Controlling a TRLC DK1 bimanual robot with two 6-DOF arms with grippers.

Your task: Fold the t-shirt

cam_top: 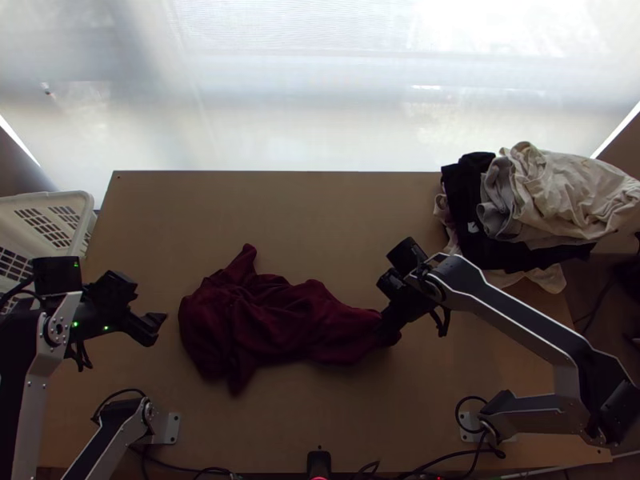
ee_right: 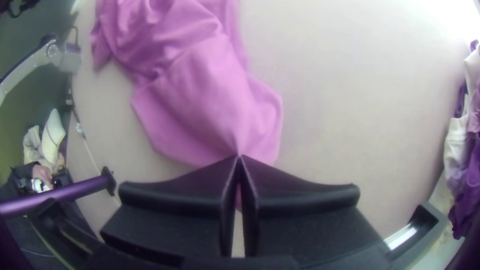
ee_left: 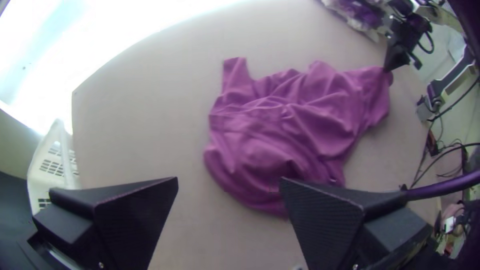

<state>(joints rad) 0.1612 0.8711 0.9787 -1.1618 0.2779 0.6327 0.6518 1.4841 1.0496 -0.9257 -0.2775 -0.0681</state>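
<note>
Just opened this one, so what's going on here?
The right gripper is shut on the right end of a dark red t-shirt, which lies bunched on the wooden table, not yet folded. The left gripper is open near the shirt's other end, holding nothing. A pile of clothes sits at the table's far right corner, and a white plastic basket stands by its left side.
</note>
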